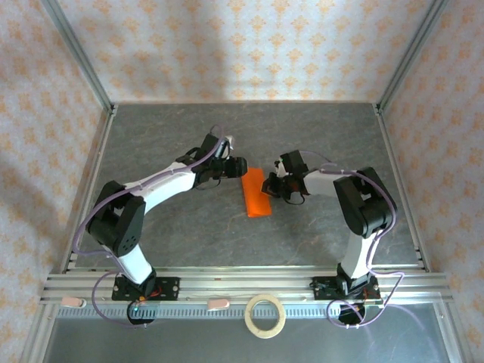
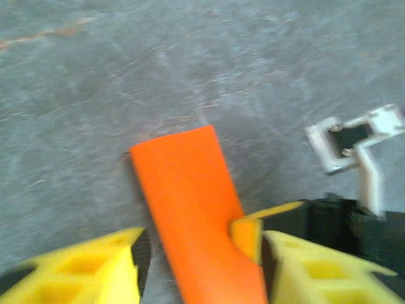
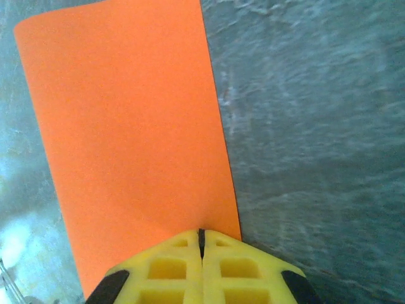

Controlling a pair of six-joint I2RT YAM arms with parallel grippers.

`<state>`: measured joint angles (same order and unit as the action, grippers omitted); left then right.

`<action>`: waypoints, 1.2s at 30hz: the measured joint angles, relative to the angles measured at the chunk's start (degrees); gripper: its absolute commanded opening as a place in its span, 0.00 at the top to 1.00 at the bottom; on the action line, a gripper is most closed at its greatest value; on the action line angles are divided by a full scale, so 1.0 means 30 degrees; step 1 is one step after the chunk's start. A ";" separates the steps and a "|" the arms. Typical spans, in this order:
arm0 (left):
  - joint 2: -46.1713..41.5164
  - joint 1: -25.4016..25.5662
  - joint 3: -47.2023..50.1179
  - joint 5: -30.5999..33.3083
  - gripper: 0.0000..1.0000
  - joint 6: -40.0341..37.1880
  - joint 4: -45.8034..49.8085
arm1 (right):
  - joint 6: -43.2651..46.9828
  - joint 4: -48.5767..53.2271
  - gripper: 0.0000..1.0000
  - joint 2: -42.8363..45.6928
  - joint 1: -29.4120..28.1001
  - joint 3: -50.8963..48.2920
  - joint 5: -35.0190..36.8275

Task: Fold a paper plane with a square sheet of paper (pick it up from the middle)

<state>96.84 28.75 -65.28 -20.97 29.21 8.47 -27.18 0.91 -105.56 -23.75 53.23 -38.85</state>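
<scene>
The orange paper (image 1: pixel 255 193) lies folded into a narrow strip at the middle of the grey table (image 1: pixel 174 242). My left gripper (image 1: pixel 240 166) is at the strip's far end. In the left wrist view its yellow fingers (image 2: pixel 95 272) straddle the paper (image 2: pixel 190 196): the right finger is well above the paper, touching nothing, and a gap shows at the left finger, so the left gripper (image 2: pixel 200 244) is open. My right gripper (image 1: pixel 274 184) is at the strip's right side. In the right wrist view the right gripper (image 3: pixel 202 233) is shut, its tips resting on top of the paper (image 3: pixel 126 114).
A pale tape ring (image 1: pixel 265 315) lies on the near rail between the arm bases. The right arm's white bracket (image 2: pixel 354 136) is close to the left gripper. Metal frame posts (image 1: pixel 79 57) and patterned walls bound the table.
</scene>
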 measured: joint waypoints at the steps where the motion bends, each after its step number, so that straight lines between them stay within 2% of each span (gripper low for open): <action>1: -0.0029 -0.0022 0.0189 -0.0590 0.77 0.0277 -0.0423 | 0.0124 0.0080 1.00 0.0029 0.0095 -0.0007 -0.0036; 3: 0.0022 -0.0109 0.0816 -0.2120 0.92 0.1056 -0.1530 | 0.0313 0.0197 1.00 0.0066 0.0189 -0.0029 -0.0124; 5: 0.0291 -0.0124 0.1355 -0.3636 1.00 0.1836 -0.2565 | 0.0423 0.0197 1.00 0.0073 0.0219 -0.0073 -0.0138; 9: 0.1566 -0.0124 0.1661 -0.5952 1.00 0.3235 -0.4379 | 0.0459 0.0189 1.00 0.0102 0.0226 -0.0117 -0.0138; 14: 0.2841 -0.0124 0.1654 -0.7278 1.00 0.3825 -0.4838 | 0.0452 0.0189 1.00 0.0102 0.0226 -0.0117 -0.0131; 28: 0.4568 -0.0124 0.0583 -0.8743 1.00 0.3781 -0.4750 | 0.0437 0.0197 1.00 0.0102 0.0226 -0.0117 -0.0124; 36: 0.6091 -0.0124 -0.0109 -0.8699 1.00 0.3096 -0.3461 | 0.0379 0.0160 1.00 0.0102 0.0226 -0.0138 -0.0117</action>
<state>115.11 28.38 -65.60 -47.07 38.50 -1.91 -26.04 1.39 -105.25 -23.07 52.82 -39.20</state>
